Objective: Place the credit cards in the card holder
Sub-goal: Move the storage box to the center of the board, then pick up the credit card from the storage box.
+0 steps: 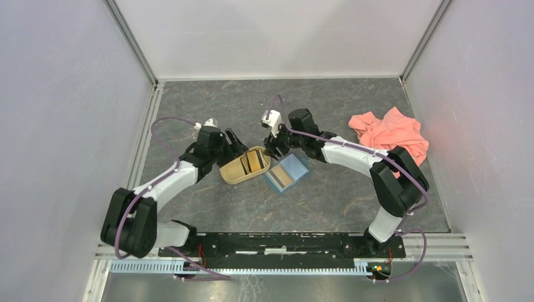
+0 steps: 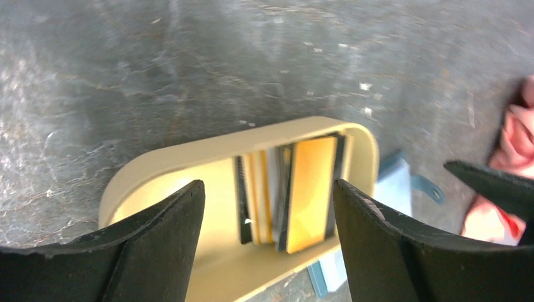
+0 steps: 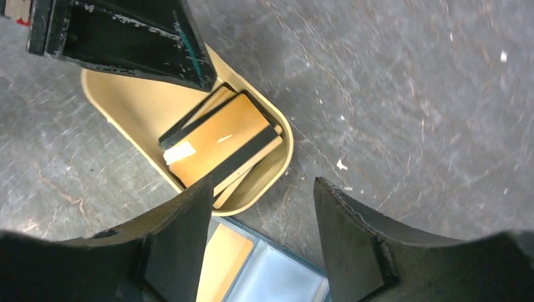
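A stack of gold and black credit cards (image 1: 253, 162) lies in a tan oval tray (image 1: 234, 173) at the table's middle; the cards also show in the left wrist view (image 2: 308, 192) and the right wrist view (image 3: 217, 141). The teal card holder (image 1: 288, 172) lies open just right of the tray, with a gold card (image 3: 223, 261) in its left pocket. My left gripper (image 1: 238, 146) is open and empty over the middle of the tray's back edge. My right gripper (image 1: 273, 150) is open and empty, above the gap between tray and holder.
A crumpled pink cloth (image 1: 390, 135) lies at the right, behind my right arm. White walls with metal rails close in the dark stone-patterned table (image 1: 208, 107) on the left, back and right.
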You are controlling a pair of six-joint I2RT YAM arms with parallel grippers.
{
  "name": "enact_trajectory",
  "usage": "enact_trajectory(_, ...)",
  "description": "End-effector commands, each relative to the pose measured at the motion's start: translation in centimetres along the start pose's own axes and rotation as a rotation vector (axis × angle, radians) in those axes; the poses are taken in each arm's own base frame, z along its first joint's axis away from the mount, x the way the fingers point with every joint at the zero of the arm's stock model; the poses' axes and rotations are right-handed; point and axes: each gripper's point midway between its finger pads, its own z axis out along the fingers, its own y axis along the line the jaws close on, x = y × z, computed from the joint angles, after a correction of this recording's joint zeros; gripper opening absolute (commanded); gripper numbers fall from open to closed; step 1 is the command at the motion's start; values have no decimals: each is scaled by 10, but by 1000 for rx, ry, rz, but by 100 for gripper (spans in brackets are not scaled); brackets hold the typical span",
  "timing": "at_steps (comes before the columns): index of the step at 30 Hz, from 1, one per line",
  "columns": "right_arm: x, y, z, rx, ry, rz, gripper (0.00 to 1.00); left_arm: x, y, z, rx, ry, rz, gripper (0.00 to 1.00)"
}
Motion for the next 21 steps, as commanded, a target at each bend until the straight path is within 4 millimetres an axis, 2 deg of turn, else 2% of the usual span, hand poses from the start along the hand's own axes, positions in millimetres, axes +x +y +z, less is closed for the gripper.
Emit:
enact_trajectory(1, -34, 20, -12, -145, -73, -171, 64, -1, -32, -23, 202, 4, 165, 81)
enact_trajectory(3, -38, 29, -8, -198, -91, -113, 55, 2, -41, -23, 249, 21, 157, 77)
enact_trajectory(5, -41, 34, 1, -236, -99, -32, 41, 6, -44, -18, 266, 47, 147, 71)
enact_trajectory(7, -41, 33, 13, -248, -90, 40, 24, 11, -44, -12, 272, 76, 132, 63)
enact_trajectory(9, -39, 29, 21, -234, -68, 88, 14, 17, -42, -5, 267, 98, 110, 57)
enact_trajectory(13, -28, 16, 26, -158, -31, 108, 10, 23, -35, 2, 245, 118, 81, 50)
enact_trajectory(16, -17, 17, 27, -154, -19, 116, 10, 25, -27, 5, 209, 119, 86, 50)
enact_trajectory(21, -12, 19, 32, -170, -10, 134, 11, 29, -20, 4, 189, 129, 98, 52)
